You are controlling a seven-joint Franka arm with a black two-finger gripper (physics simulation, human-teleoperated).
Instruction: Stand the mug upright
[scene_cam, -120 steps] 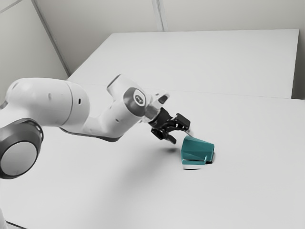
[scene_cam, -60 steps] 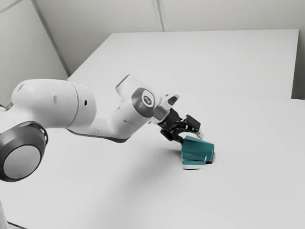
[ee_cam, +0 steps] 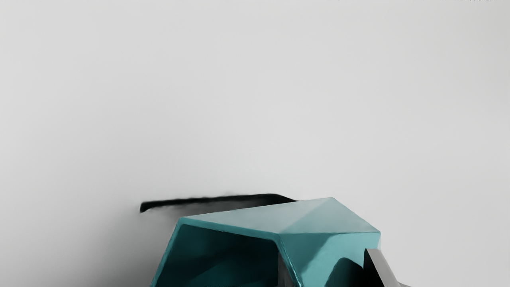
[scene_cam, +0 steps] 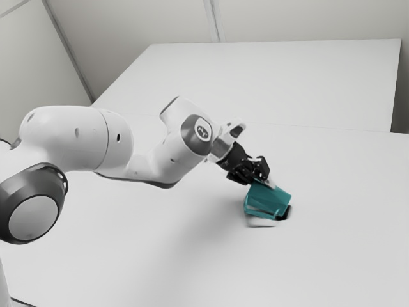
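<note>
The gripper (scene_cam: 261, 179) is at the upper side of the teal mug (scene_cam: 267, 199), its fingers close together and shut on the mug's wall. The mug lies over on its side at a tilt, not upright. In the wrist view the faceted mug (ee_cam: 330, 223) shows its dark hollow. There the gripper (ee_cam: 328, 275) straddles the wall, with one finger (ee_cam: 285, 273) inside the opening and the other (ee_cam: 378, 265) along the outer face. Their lower parts are out of frame.
The white tabletop (scene_cam: 345, 243) surrounds the mug. Behind it stands another white surface (scene_cam: 275, 77) by the wall. A dark shadow lies beside the mug on the table.
My hand has moved toward the exterior view's right and reached the mug, and the fingers have drawn together on its wall. The mug has tipped slightly and shifted a little to that view's right.
</note>
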